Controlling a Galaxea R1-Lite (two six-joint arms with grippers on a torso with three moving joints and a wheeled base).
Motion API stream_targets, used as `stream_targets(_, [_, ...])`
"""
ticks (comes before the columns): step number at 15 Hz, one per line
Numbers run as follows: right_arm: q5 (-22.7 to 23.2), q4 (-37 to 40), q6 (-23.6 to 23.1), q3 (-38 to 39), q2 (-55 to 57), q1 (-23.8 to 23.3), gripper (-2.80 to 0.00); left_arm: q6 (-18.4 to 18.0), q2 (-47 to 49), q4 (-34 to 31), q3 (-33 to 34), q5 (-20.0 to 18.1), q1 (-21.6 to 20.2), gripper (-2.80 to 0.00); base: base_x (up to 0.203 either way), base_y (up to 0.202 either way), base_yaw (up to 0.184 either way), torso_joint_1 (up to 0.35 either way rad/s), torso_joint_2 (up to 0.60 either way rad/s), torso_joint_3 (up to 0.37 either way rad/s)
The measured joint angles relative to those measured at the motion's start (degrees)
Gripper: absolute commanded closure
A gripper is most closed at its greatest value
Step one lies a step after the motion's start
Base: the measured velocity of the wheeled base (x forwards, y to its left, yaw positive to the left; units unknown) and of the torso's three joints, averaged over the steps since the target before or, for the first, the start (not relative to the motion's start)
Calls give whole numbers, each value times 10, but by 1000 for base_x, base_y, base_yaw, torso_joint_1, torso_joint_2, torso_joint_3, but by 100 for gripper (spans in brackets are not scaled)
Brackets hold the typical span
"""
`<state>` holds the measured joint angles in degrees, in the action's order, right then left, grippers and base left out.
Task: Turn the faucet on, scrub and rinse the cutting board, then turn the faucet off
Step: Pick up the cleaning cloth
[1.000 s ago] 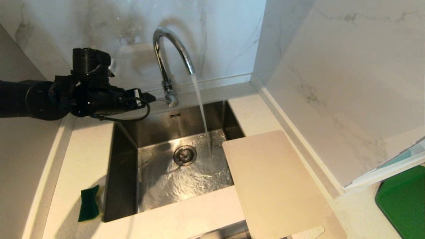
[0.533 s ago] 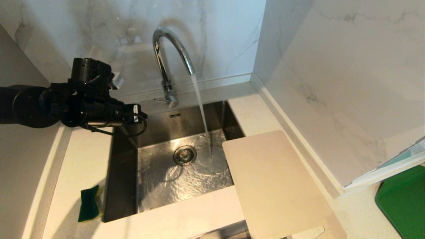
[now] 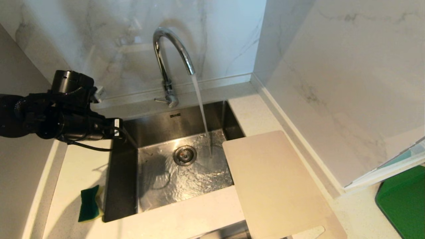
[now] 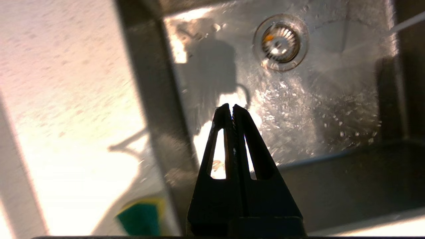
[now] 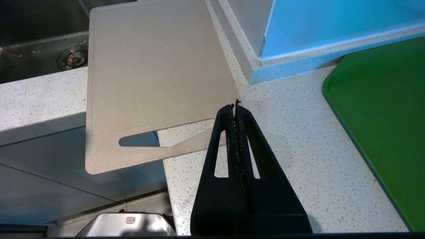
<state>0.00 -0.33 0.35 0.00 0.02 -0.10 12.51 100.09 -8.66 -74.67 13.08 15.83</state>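
Two risks I see: the cutting board [image 3: 275,186] lies on the counter with one corner over the sink [image 3: 126,172] and its handle end past the front edge, so a clumsy pull could tip it off; and water runs from the faucet [image 3: 171,63], so a wet board may slip. My left gripper [image 4: 231,109] hangs over the sink's left rim, fingers pressed together, holding nothing. The sponge [image 3: 89,203] lies below it. My right gripper [image 5: 235,109], closed and empty, hovers by the board's handle end.

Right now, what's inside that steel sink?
Inside the sink, water from the faucet lands beside the round drain and ripples over the floor. The cutting board overhangs the right corner, hiding what lies beneath.
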Motion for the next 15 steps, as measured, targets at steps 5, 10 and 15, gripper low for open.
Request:
stream_targets(5, [0, 0, 0, 0, 0, 0, 0, -34, -61, 1, 78, 0, -52, 0, 0, 0, 0, 0, 0, 0])
stream_targets(10, [0, 0, 0, 0, 0, 0, 0, -47, -119, 4, 193, -31, -83, 0, 0, 0, 0, 0, 0, 0])
stream_targets(15, [0, 0, 0, 0, 0, 0, 0, -6, -129, 6, 263, -59, -82, 0, 0, 0, 0, 0, 0, 0])
